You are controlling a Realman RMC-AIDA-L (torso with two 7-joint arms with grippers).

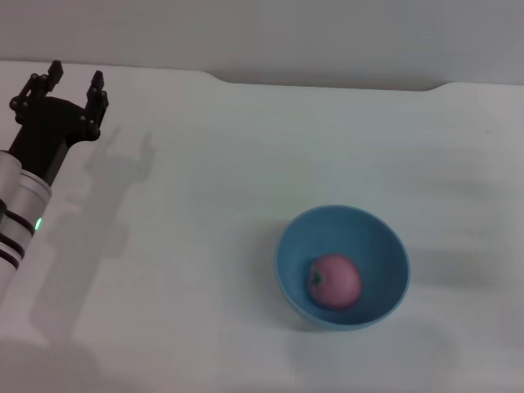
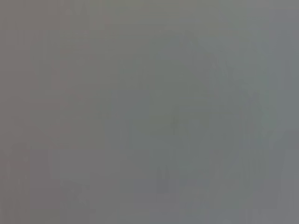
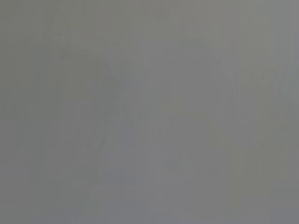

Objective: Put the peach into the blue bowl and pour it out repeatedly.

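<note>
I see my left pincer [image 1: 75, 79] at the far left corner of the worktop [image 1: 205, 188], held above the surface with its fingers spread apart and nothing between them. It is well apart from the task things. My right pincer does not appear in any view. The blue bowl [image 1: 341, 267] stands upright toward the near edge of the worktop, right of the middle. The peach [image 1: 334, 281] lies inside it, on the bottom, its dark dimple turned to the left. Both wrist views show only plain grey.
</note>
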